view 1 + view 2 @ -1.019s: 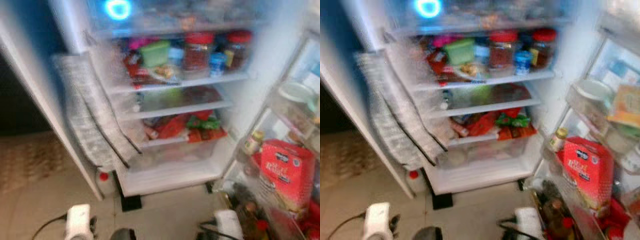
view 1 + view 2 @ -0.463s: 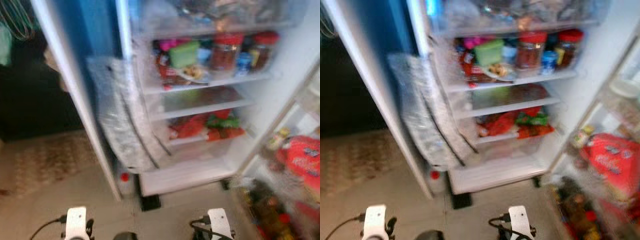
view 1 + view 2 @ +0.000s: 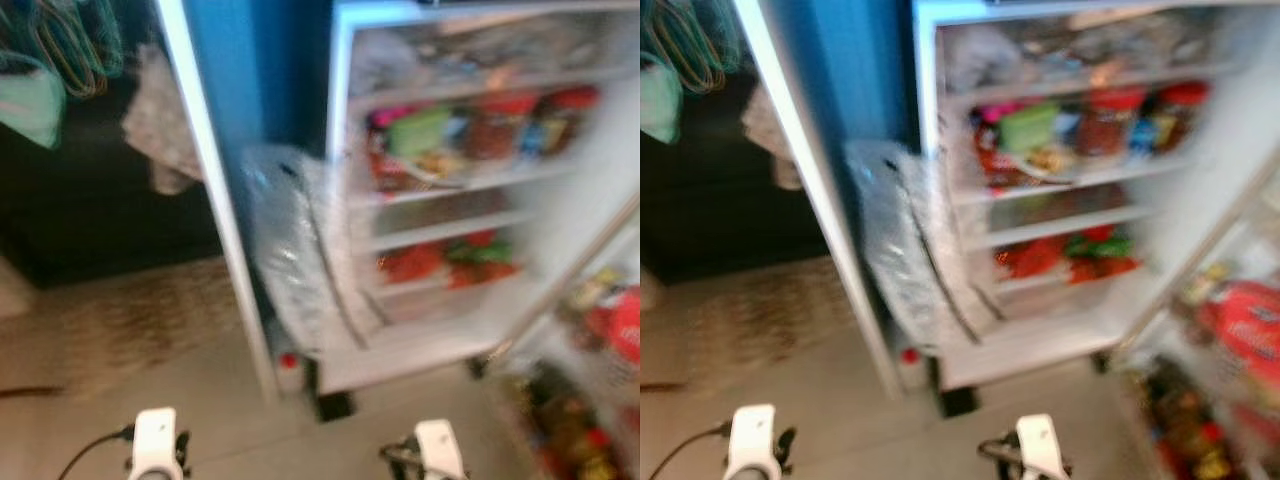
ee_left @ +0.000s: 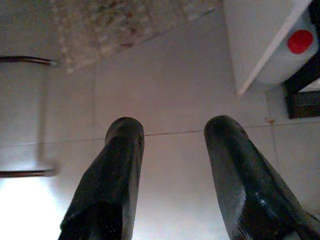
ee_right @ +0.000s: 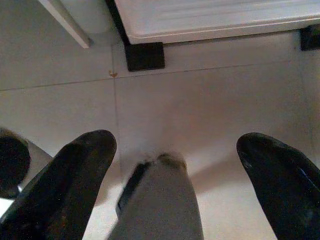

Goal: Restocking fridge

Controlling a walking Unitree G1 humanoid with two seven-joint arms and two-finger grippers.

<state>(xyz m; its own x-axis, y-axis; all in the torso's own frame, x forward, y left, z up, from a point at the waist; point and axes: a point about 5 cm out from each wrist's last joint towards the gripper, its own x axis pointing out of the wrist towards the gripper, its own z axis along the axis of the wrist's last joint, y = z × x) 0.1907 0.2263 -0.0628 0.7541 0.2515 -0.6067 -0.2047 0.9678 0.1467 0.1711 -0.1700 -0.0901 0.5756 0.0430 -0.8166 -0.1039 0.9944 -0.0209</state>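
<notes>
Both jaws hang released and empty over the tiled floor, the left gripper and the right gripper alike. The open fridge stands ahead, its shelves full. The head views are blurred, so a reach now could knock the crowded jars.

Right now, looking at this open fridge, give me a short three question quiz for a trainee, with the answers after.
1. True or false: the white fridge stands with its door shut.
2. What are the left pincer and the right pincer holding? A) a jar B) nothing C) a carton
3. Fill in: the white plastic bottle on the tiled floor beside the fridge has a ___ cap.

Key: 1 false; 2 B; 3 red.
</notes>
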